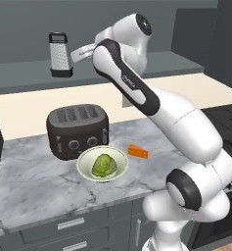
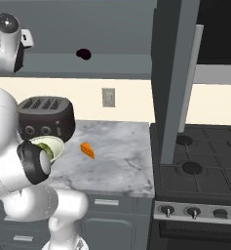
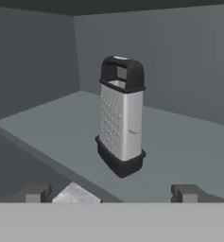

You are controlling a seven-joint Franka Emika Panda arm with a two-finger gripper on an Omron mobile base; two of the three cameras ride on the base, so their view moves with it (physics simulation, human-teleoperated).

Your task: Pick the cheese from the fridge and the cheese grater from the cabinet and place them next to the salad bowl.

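The pincer (image 3: pixel 111 193) is wide apart and holds nothing. It points at the grater (image 3: pixel 121 116), which stands upright just ahead on the cabinet (image 1: pixel 24 73) shelf, so the arm looks ready to grab it. Down on the counter (image 1: pixel 34 186), the bowl (image 1: pixel 102 163) holds a green lettuce (image 1: pixel 103 165) lump. The cheese (image 1: pixel 138 152) already lies just right of the bowl, near the toaster (image 1: pixel 77 130).
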